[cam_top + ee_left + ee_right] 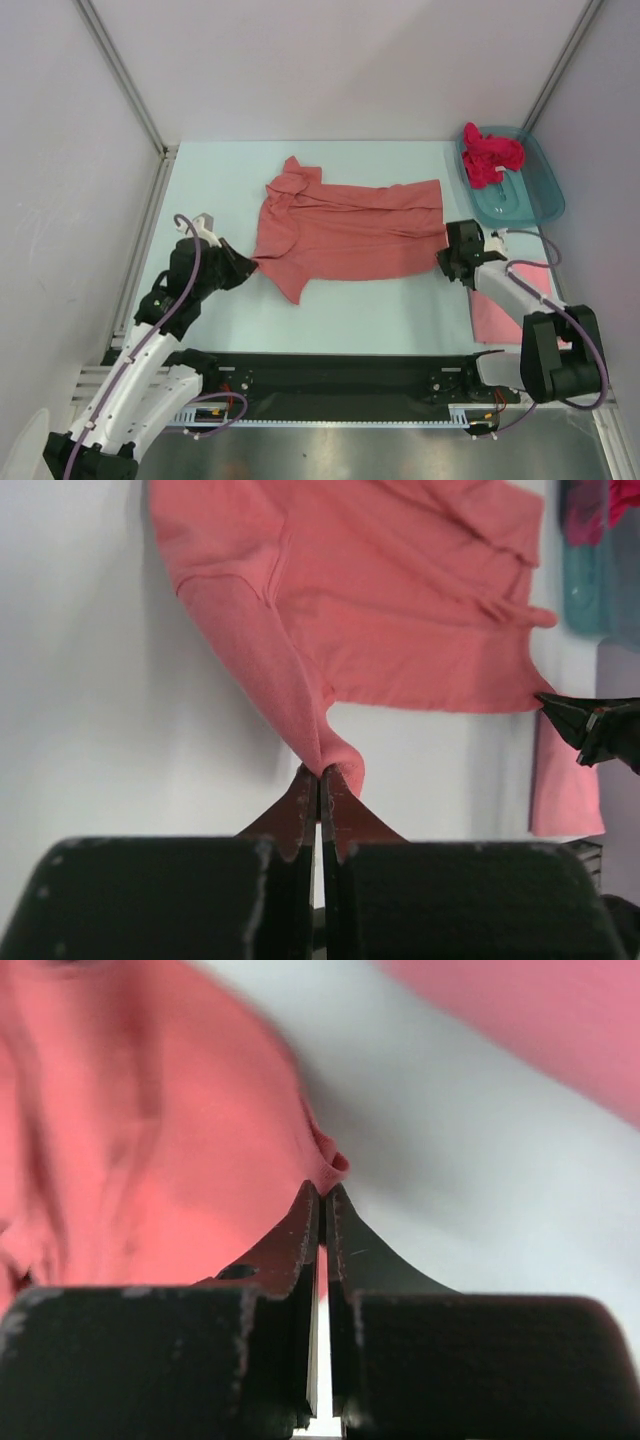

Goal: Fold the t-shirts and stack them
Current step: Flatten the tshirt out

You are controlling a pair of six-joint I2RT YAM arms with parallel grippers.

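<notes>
As both tools (252, 266) (444, 262) pinch it, t-shirt (350, 235) lies between.

Left end effector (251, 267) at mid-left, jaws pinched tight, arm stretched up from lower left. Right end effector (444, 258) mid-right, jaws clamped too, elbow folded.

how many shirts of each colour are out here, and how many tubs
salmon-coral cloth t-shirt, spread on the table: 1
lighter pink cloth t-shirt, lying flat by the right arm: 1
bright magenta cloth t-shirt, crumpled in the tub: 1
teal plastic tub: 1
total: 4 (3 shirts, 1 tub)
</notes>
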